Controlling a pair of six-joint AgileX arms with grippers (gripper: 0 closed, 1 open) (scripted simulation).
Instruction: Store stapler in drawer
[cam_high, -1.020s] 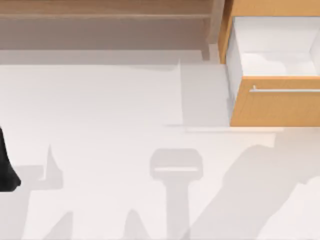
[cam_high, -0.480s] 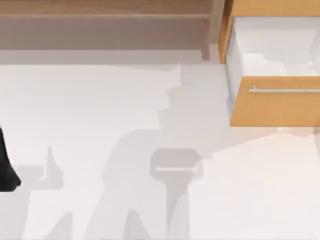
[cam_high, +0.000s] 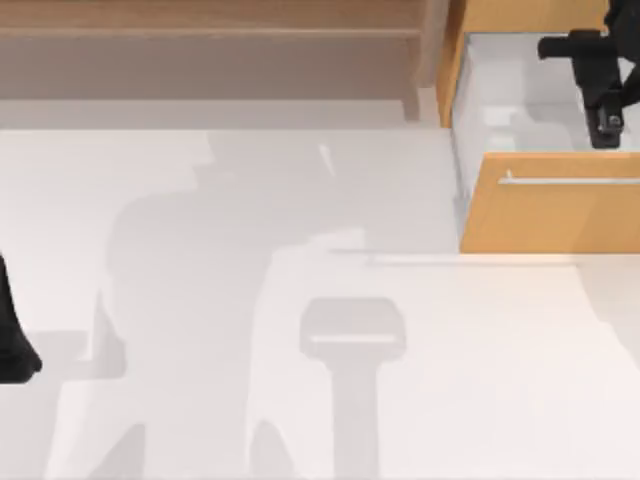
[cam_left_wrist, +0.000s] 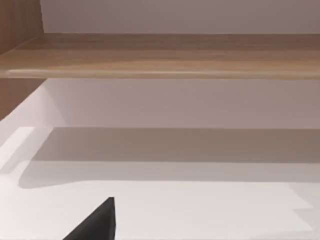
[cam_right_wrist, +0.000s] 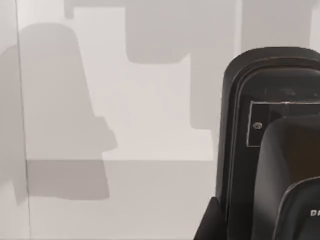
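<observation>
— What's the setting?
— A white table (cam_high: 180, 220) crossed by soft grey shadows. A brown wooden shelf (cam_high: 200, 20) runs along its far edge, from the left to past the middle.
— And the drawer?
— The drawer (cam_high: 550, 215) sits at the far right and is pulled open. It has an orange-tan front, a thin silver handle (cam_high: 570, 181) and a white inside.
— Where is the stapler?
— The right wrist view shows the black stapler (cam_right_wrist: 270, 150) close up against the drawer's white inside. From above, the right gripper (cam_high: 600, 90) hangs over the open drawer, just behind its front.
— Is it gripping the stapler?
— I cannot tell whether its grip is clamped or loose.
— And the left arm?
— The left arm (cam_high: 12, 335) is parked at the table's left edge, well apart from the drawer.
</observation>
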